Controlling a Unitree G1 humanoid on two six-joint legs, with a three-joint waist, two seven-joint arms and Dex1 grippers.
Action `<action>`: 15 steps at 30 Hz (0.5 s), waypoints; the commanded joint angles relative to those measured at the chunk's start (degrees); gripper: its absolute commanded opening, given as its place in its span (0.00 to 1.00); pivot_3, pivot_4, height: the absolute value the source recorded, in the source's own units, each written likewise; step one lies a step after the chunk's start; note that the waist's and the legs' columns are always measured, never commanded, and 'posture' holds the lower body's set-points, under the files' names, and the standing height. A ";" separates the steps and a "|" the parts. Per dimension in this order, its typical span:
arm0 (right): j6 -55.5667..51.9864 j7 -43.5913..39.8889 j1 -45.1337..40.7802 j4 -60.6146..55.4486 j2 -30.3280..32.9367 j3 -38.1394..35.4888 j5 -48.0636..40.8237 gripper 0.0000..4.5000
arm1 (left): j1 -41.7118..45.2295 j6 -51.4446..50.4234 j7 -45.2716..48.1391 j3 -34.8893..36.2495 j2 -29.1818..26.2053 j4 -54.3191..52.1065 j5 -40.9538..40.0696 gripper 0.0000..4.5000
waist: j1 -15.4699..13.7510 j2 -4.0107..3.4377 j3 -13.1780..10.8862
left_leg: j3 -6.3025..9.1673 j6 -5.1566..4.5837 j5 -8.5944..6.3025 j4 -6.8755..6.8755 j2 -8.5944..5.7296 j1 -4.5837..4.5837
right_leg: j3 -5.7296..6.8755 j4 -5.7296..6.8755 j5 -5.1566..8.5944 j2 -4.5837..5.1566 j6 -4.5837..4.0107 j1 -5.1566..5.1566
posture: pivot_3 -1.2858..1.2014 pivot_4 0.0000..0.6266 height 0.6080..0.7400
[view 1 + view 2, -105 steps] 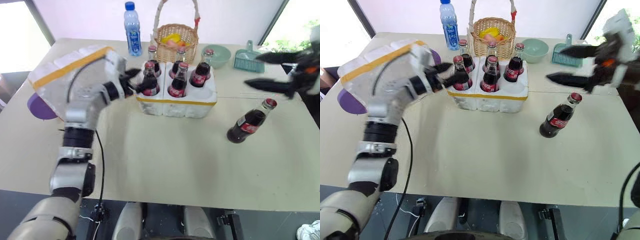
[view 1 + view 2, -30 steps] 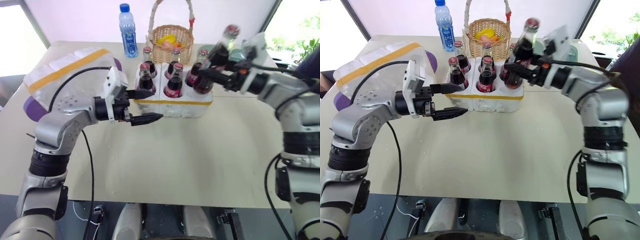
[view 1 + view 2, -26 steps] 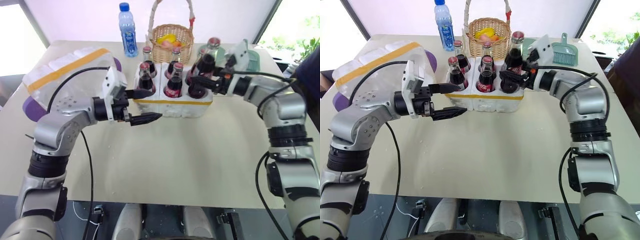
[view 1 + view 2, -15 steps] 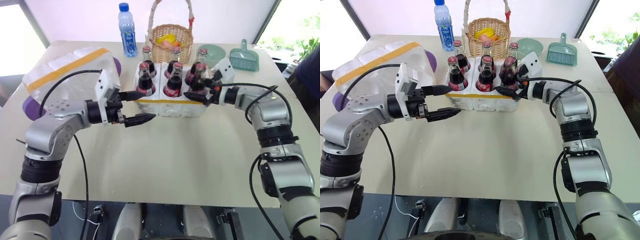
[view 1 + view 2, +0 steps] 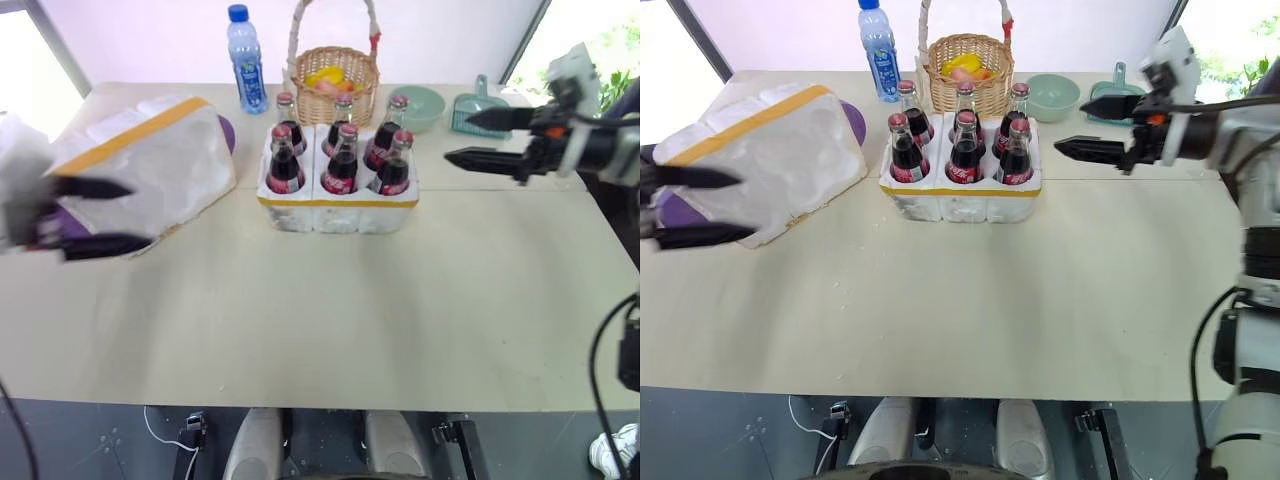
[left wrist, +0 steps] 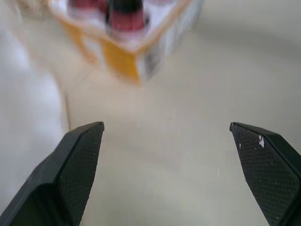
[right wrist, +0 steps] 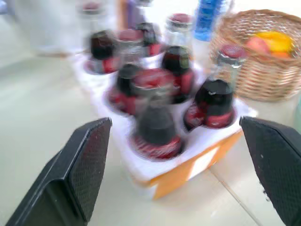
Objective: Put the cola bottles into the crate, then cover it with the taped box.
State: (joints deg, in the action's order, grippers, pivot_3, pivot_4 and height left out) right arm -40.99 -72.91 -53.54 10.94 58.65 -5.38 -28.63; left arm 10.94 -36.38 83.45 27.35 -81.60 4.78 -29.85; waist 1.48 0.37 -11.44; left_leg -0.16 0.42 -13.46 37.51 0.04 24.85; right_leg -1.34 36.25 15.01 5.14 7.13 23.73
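Beige and broad, the desk (image 5: 330, 300) carries the crate (image 5: 338, 199) near its middle, a low white foam block with a yellow tape band, and all six cola bottles (image 5: 341, 160) stand upright in its holes in two rows of three, red caps up. Just left of the crate lies the taped box (image 5: 150, 160), tilted on its side with a yellow band across its top, resting partly over a purple object (image 5: 68, 220) at its far left edge. Behind the crate stand a wicker basket (image 5: 335, 78) with fruit inside, a blue-capped water bottle (image 5: 241, 58), a pale green bowl (image 5: 418, 105) and a green dustpan (image 5: 474, 112). The right gripper (image 5: 490, 137) hovers to the right of the crate, well apart from the bottles, its two black fingers spread wide and empty. The left gripper (image 5: 95, 215) hangs at the left edge over the low end of the taped box, blurred, its fingers likewise spread with nothing between them.
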 commanded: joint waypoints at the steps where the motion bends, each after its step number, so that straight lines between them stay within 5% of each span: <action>1: -2.60 -5.14 -2.52 -4.87 3.06 -4.29 -6.18 0.99 | -1.16 17.37 5.34 -1.11 -7.87 21.06 11.16 1.00 | 0.06 0.03 0.01 | -0.01 0.02 0.01 -0.05 0.06 -0.04 | 0.01 0.00 0.05 -0.04 -0.11 0.01 | 0.52 0.24 1.00; 4: -3.99 -3.27 -4.74 -4.31 1.79 -4.46 -6.97 0.99 | 9.06 27.57 3.94 -11.85 -8.45 34.55 17.68 1.00 | 0.40 0.02 0.02 | -0.25 0.03 0.00 -0.21 0.30 -0.32 | -0.05 -0.04 0.09 -0.11 -0.34 -0.09 | 0.52 0.24 1.00; 10: -2.85 -1.54 -3.89 -4.01 0.76 -3.37 -5.60 0.99 | 41.40 38.47 -3.24 -28.95 3.30 55.29 34.87 1.00 | -1.15 0.14 0.08 | -0.54 0.03 0.02 -0.16 0.45 -0.35 | -0.06 0.10 -0.06 -0.25 -0.12 -0.12 | 0.52 0.24 1.00; 15: -4.62 -0.51 -4.02 -4.73 2.08 -4.36 -6.34 0.99 | 51.67 41.13 -10.76 -34.29 12.35 65.47 41.89 1.00 | -0.86 0.50 0.12 | -0.72 -0.01 0.00 0.29 0.46 0.52 | -0.05 0.81 -0.10 -0.15 -0.05 0.94 | 0.52 0.24 1.00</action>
State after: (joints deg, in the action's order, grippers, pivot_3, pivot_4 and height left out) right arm -45.57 -73.61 -56.59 7.90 59.12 -7.41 -34.10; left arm 61.18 3.55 74.93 -6.16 -68.88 68.09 9.82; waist 0.61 0.87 -11.32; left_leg -0.88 0.40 -13.46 37.91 0.50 25.41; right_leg -1.38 37.13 14.91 4.99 7.08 24.69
